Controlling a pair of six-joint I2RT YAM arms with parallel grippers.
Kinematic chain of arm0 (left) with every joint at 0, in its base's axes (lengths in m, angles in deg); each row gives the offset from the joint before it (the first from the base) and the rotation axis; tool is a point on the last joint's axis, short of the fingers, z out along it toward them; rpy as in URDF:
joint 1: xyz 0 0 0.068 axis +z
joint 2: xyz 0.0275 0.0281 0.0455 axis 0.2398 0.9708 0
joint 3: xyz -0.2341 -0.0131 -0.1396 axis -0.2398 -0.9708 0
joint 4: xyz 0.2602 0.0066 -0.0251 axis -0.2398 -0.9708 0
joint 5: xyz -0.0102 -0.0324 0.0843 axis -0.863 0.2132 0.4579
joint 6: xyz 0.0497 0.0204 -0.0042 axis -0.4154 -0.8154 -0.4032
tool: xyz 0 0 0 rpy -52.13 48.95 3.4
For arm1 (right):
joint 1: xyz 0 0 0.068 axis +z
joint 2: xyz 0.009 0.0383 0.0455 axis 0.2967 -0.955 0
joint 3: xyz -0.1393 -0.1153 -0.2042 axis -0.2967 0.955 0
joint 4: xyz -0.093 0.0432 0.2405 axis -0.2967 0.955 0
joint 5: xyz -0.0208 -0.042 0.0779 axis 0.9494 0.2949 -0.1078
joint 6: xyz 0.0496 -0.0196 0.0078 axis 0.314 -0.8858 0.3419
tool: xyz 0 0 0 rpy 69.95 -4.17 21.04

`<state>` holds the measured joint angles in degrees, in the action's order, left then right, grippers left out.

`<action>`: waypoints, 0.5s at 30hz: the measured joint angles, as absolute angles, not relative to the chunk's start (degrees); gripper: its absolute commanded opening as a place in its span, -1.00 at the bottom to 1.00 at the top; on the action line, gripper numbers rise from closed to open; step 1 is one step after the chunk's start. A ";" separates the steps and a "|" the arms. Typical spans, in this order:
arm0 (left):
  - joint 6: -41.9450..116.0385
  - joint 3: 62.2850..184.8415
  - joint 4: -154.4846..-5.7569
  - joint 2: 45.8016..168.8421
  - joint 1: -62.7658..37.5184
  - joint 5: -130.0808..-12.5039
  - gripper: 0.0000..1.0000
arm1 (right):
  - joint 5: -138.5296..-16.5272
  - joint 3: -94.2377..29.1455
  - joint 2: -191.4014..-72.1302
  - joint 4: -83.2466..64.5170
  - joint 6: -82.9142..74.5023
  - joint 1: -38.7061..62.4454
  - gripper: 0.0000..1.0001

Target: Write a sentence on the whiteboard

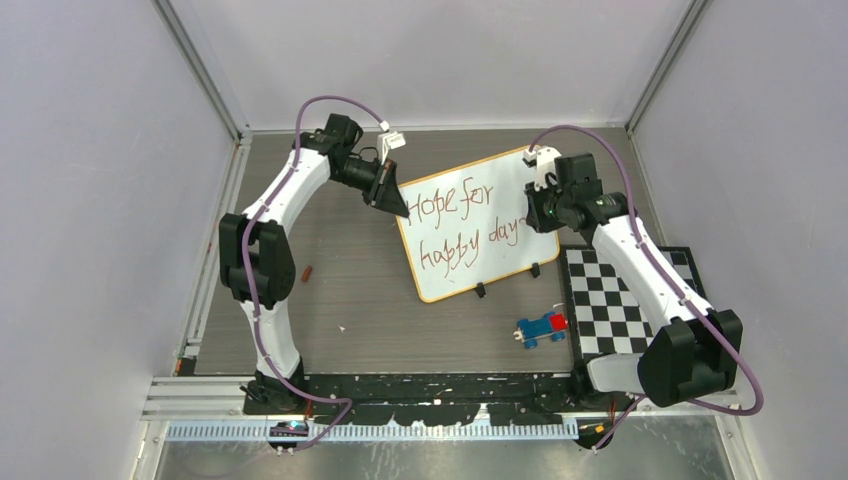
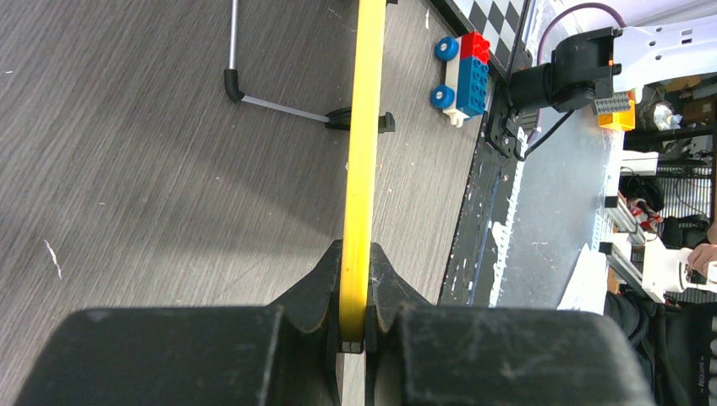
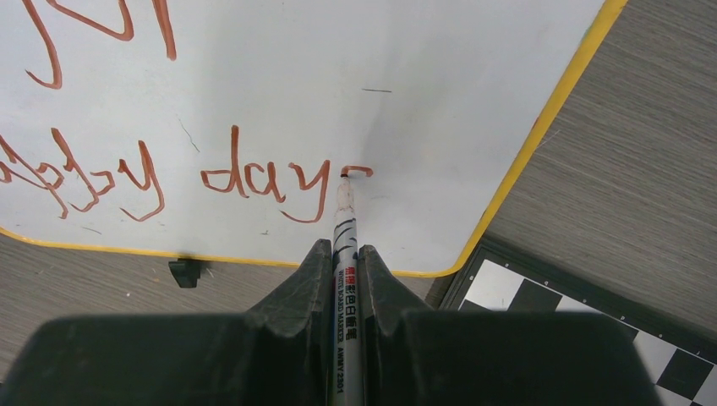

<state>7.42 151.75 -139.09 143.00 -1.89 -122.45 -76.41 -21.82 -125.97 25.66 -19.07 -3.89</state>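
On the tabletop (image 1: 350,290) sat the whiteboard (image 1: 470,270); its sentence (image 1: 468,205) read "Hope for happy day" plus a short stroke. The right pincer (image 3: 344,248) clamped a marker (image 3: 345,224), labelled perhaps "BOARD MARKER", tip touching the board. The left pincer (image 2: 357,249) clamped the board's edge.

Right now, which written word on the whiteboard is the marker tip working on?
The last one, "day", ending the lower line: the marker in the right gripper touches a stroke just after its y. "Hope", "for" and "happy" lie away from it.
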 measured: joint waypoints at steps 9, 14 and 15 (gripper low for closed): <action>7.45 151.77 -139.09 143.00 -1.89 -122.45 -1.00 | -75.32 -21.23 -125.95 26.14 -20.41 -3.89 -0.99; 7.49 151.75 -139.09 143.00 -1.89 -122.45 -1.00 | -73.35 -21.03 -125.91 26.14 -20.58 -3.83 -1.00; 7.49 151.75 -139.09 143.00 -1.89 -122.45 -1.00 | -72.85 -20.92 -125.88 26.14 -20.58 -3.83 -0.99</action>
<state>7.49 151.75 -139.09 143.00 -1.89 -122.45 -72.85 -20.92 -125.88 26.14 -20.58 -3.83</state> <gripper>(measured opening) 0.079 0.173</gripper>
